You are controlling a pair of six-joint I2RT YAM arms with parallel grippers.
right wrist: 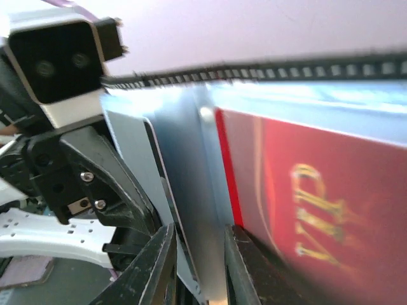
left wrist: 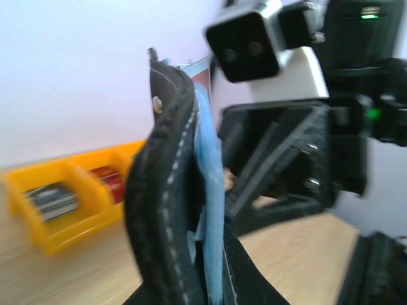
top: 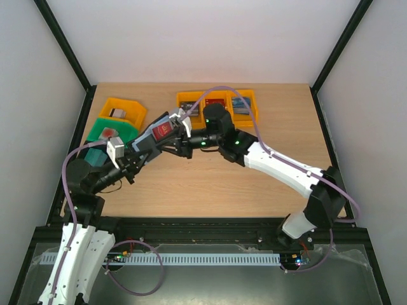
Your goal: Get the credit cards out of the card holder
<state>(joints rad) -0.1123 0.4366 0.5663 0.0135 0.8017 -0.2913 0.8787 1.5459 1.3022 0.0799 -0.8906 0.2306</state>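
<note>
My left gripper (top: 145,147) holds the black card holder (left wrist: 162,190) up off the table, open side toward the right arm; in the left wrist view it shows edge-on, its blue lining between the black stitched flaps. A red credit card (right wrist: 305,210) with gold lettering sits in a pocket and also shows red from above (top: 160,131). My right gripper (right wrist: 198,232) reaches in at the holder's edge (top: 183,129). Its jaws stand narrow, part open around thin grey sheets: a pale grey credit card (right wrist: 130,136) with a rounded corner and the grey-blue pocket panel (right wrist: 191,178). The red card lies outside the right finger.
A row of orange bins (top: 219,105) at the back holds several cards. Another orange bin (top: 124,109) and a green bin (top: 111,130) stand at the back left, close behind the left arm. The right arm's wrist camera block (left wrist: 254,38) shows at the upper right of the left wrist view.
</note>
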